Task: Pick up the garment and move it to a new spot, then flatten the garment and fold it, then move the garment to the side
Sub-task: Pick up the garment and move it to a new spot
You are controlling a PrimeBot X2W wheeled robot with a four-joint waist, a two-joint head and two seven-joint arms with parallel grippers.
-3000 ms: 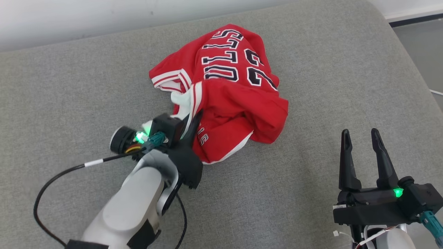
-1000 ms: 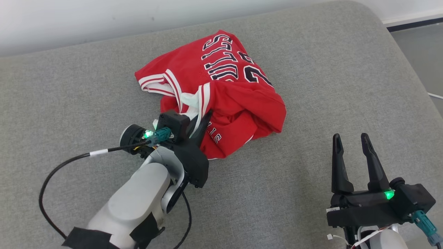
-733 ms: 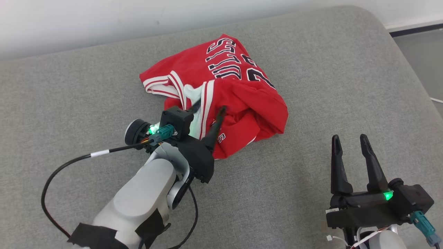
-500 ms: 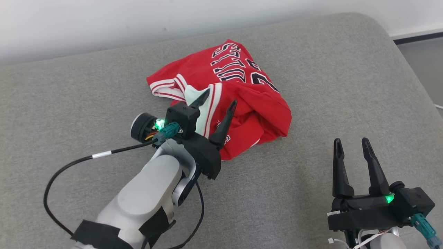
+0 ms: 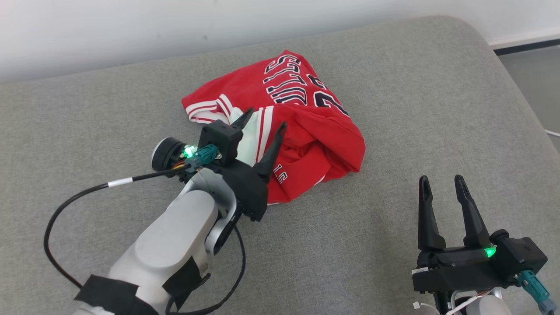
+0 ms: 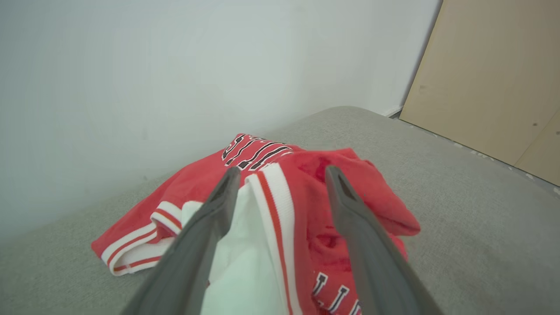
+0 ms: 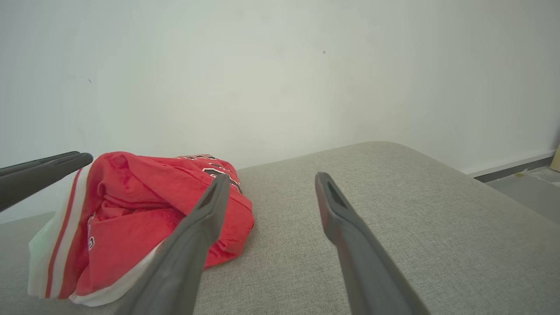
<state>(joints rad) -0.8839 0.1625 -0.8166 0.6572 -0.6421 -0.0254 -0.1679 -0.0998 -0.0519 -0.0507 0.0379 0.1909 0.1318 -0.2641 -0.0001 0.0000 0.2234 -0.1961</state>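
Grey upholstery [image 5: 415,96] bore the crumpled red jersey [image 5: 319,135] toward its far middle. Spread and empty, the left gripper [image 5: 267,118] hovered at its striped near-left edge, much nearer than the right gripper [image 5: 441,178], likewise spread, well apart. Side-on, the right wrist view revealed the jersey's height, flattened from the head.

On the red garment [image 5: 323,140], in the head view, big dark letters [image 5: 284,81] with a white outline stand at its 12 o'clock part. "ULLS" can be read, turned sideways, and a fold hides what comes before. Just beside them, toward 2 o'clock, is a number [image 5: 323,97] in the same style: a "2", then one more digit which the fold cuts, so I cannot tell it. At the 6 o'clock edge, small letters [image 5: 279,172] read "LS".
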